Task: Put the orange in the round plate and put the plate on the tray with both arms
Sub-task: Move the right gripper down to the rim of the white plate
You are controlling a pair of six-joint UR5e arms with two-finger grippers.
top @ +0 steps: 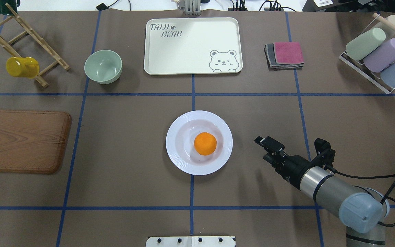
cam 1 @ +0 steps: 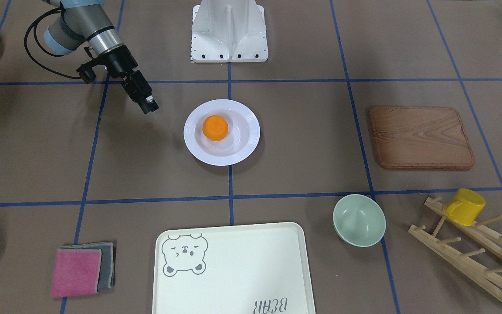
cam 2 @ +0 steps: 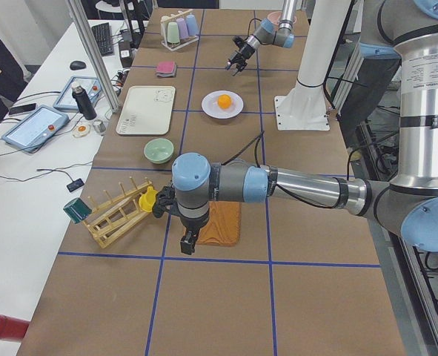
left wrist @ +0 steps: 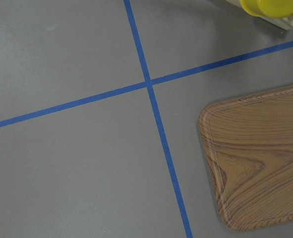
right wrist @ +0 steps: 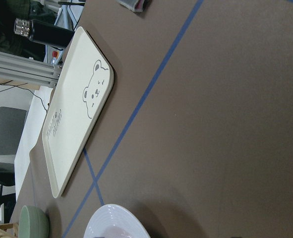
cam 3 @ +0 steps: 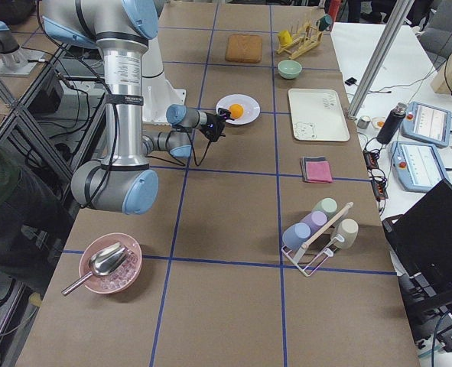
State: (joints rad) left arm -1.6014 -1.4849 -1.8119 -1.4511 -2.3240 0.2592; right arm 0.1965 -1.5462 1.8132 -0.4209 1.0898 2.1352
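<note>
The orange (top: 205, 143) lies in the well of the white round plate (top: 177, 154) at the table's middle, also seen from the front as orange (cam 1: 215, 127) in plate (cam 1: 198, 150). My right gripper (top: 261, 148) hovers just right of the plate, open and holding nothing, apart from the rim. The cream bear tray (top: 190, 44) lies bare at the far edge, beyond the plate; the right wrist view shows the tray (right wrist: 72, 129) and a bit of plate rim (right wrist: 114, 223). My left gripper (cam 2: 187, 245) points down near the wooden board; whether it is open or shut I cannot tell.
A brown wooden board (top: 22, 140) lies at the left. A pale green bowl (top: 103, 66) and a wooden rack with a yellow mug (top: 21, 67) stand at the far left. Folded cloths (top: 285, 55) and a cup rack (top: 379, 58) sit at the far right.
</note>
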